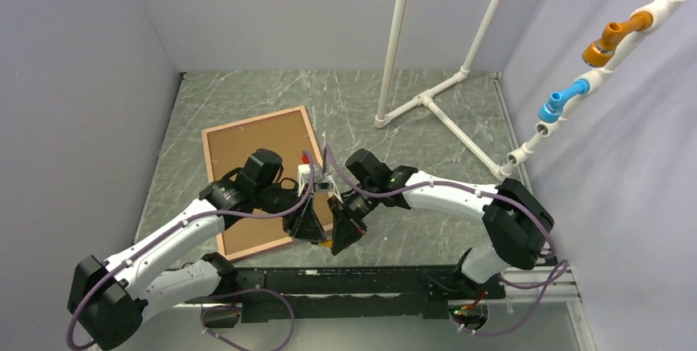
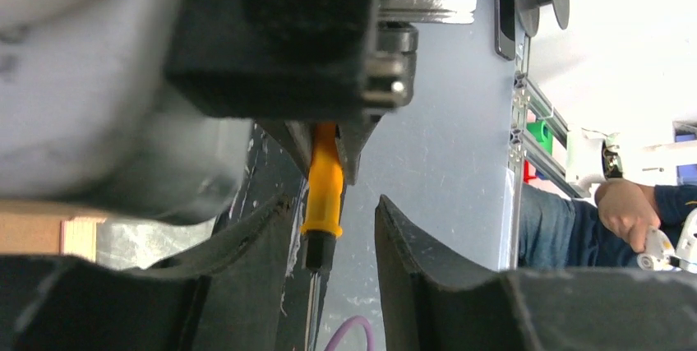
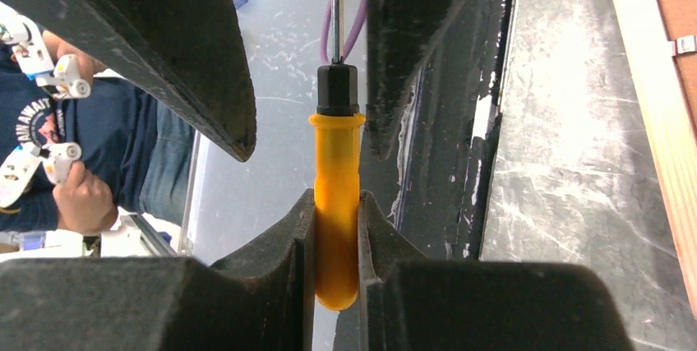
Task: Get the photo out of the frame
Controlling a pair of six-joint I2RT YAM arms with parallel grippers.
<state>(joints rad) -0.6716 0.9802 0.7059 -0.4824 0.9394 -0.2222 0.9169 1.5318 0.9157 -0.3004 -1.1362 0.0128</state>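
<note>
The frame, thin and pink, lies face down at the table's left middle, with its brown backing board up. The photo is hidden. Both grippers meet just off the frame's near right corner. My right gripper is shut on the orange handle of a screwdriver. My left gripper faces it and is open. Its fingers straddle the black collar and shaft of the screwdriver, with a gap showing on one side. In the top view the screwdriver shows only as an orange speck between the two grippers.
A white pipe stand rises at the back right. A slanted pipe with orange and blue fittings runs along the right wall. A metal clip sits on the frame's back. A person sits beyond the table's near edge.
</note>
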